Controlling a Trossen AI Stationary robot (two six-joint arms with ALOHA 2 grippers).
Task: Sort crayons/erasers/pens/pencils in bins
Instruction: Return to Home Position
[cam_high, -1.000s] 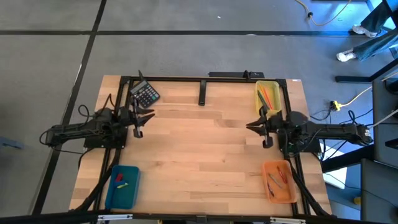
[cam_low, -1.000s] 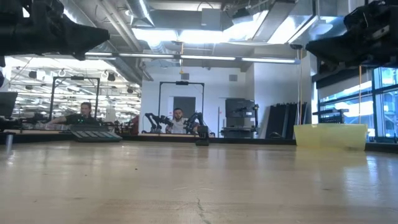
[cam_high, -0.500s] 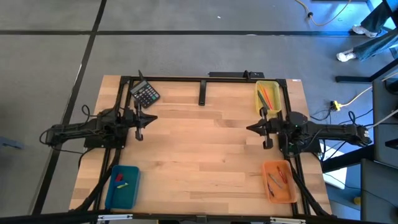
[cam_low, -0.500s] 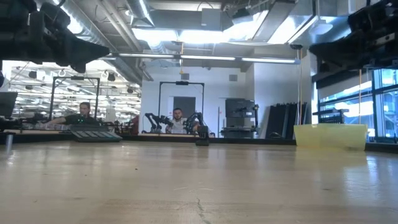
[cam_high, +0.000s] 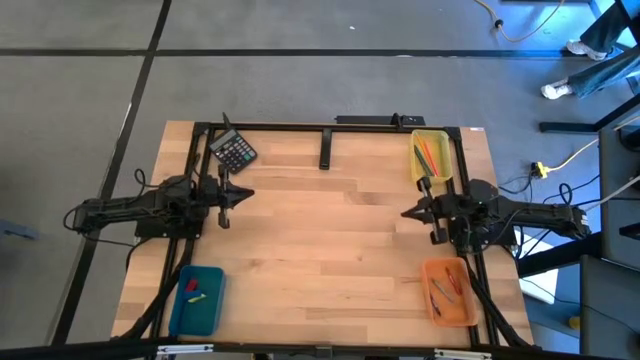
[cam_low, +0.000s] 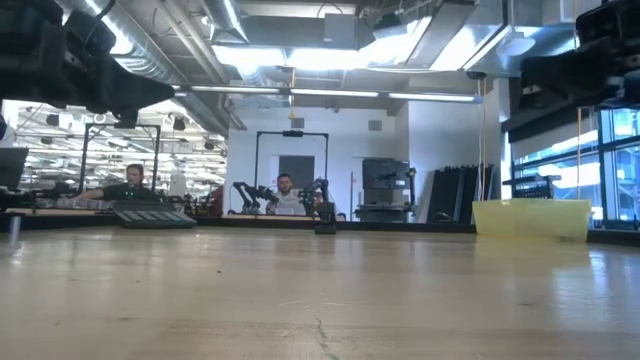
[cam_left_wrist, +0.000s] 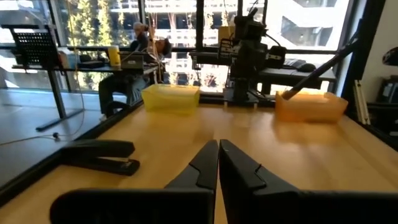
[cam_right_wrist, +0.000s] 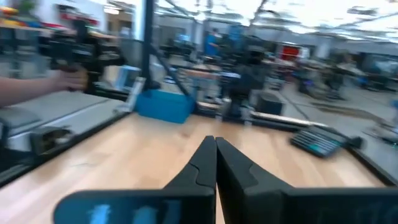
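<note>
In the high view the yellow bin (cam_high: 431, 157) at the far right holds orange and green crayons. The orange bin (cam_high: 447, 291) at the near right holds slim sticks. The teal-blue bin (cam_high: 197, 298) at the near left holds small erasers. My left gripper (cam_high: 245, 193) hangs shut and empty over the table's left side, pointing level toward the middle; its wrist view shows the fingers (cam_left_wrist: 218, 149) together. My right gripper (cam_high: 405, 212) hangs shut and empty over the right side, between the yellow and orange bins, with its fingers (cam_right_wrist: 216, 144) together.
A black calculator (cam_high: 234, 151) lies at the far left, just beyond my left gripper. A black bar-shaped tool (cam_high: 325, 148) lies at the far middle. Bare wood spans the middle of the table (cam_high: 320, 250). People sit in the room beyond the table.
Both grippers have shut on nothing: the forked fingertips seen a second ago now meet in a point. Both wrists have tipped and rolled a little, levelling out. The bins and what lies in them have stayed where they were.
</note>
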